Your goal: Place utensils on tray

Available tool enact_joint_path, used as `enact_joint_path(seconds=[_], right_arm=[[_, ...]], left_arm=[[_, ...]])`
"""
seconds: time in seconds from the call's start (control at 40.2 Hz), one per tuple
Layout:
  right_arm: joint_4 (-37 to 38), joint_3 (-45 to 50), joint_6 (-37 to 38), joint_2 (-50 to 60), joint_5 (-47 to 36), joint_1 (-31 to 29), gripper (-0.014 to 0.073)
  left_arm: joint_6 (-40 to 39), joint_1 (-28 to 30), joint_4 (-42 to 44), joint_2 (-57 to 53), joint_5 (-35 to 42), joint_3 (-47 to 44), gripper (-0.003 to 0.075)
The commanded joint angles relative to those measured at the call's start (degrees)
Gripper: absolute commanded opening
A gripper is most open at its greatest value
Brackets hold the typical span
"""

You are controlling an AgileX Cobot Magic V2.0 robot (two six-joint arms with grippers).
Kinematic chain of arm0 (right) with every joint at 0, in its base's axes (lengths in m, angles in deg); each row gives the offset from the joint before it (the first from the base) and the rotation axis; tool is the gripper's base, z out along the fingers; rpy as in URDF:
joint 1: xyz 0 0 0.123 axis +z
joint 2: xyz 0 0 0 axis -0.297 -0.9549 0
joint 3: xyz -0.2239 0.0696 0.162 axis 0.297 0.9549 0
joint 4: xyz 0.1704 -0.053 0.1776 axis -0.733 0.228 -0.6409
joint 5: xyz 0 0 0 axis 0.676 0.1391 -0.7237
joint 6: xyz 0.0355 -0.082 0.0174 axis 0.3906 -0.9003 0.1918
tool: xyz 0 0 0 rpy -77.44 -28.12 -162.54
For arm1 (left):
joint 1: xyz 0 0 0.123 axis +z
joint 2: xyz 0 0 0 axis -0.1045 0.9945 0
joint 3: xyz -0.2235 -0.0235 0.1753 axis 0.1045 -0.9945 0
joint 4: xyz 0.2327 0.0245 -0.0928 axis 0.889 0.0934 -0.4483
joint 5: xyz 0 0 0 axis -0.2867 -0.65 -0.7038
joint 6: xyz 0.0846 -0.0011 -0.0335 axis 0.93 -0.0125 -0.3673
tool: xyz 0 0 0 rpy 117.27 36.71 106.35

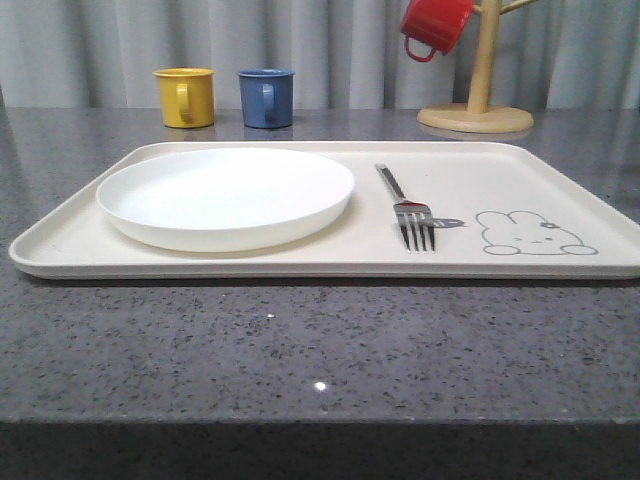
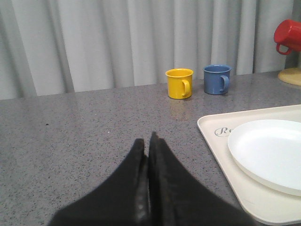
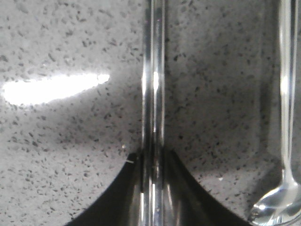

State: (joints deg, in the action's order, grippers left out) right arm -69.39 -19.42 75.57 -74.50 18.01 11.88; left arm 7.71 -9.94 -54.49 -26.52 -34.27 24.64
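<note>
The cream tray (image 1: 500, 160) lies across the grey table, with a rabbit drawing near its right end. A silver fork (image 1: 405, 207) rests on it right of the white plate (image 1: 225, 195), tines toward me. In the right wrist view my right gripper (image 3: 153, 157) is shut on the pair of silver chopsticks (image 3: 153, 70), low over the speckled tabletop. The spoon (image 3: 285, 117) lies on the table beside them, its bowl near the fingers. My left gripper (image 2: 148, 143) is shut on nothing, over bare table left of the tray (image 2: 221, 141).
A yellow mug (image 1: 185, 97) and a blue mug (image 1: 266, 97) stand behind the tray. A wooden mug tree (image 1: 478, 100) with a red mug (image 1: 434, 25) is at the back right. A curtain closes off the back.
</note>
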Motion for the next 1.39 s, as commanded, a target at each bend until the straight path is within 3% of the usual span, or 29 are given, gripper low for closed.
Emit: enact_joint_path(seconds=[0.0,0.473,0.995,1.368], right_arm=[[0.09,-1.15,-0.56,2.48,2.08,-0.41,0.0000],[-0.41,-1.78,3.09,11.87,6.44,1.33,0.0004],[-5.08,-1.91,17.12,10.47,3.26,23.21,0.0004],[-6.00,-9.16,20.03,3.50,2.69,26.89,0.0004]], left_arm=[[-0.09,-0.30,-0.58,0.74,4.78,1.33,-0.0018],[-0.09,-0.30,-0.58,0.74,4.78,1.33,-0.0018],[-0.09,-0.30,-0.58,0.74,4.78,1.33,-0.0018],[-0.09,-0.30,-0.58,0.74,4.78,1.33,-0.0018]])
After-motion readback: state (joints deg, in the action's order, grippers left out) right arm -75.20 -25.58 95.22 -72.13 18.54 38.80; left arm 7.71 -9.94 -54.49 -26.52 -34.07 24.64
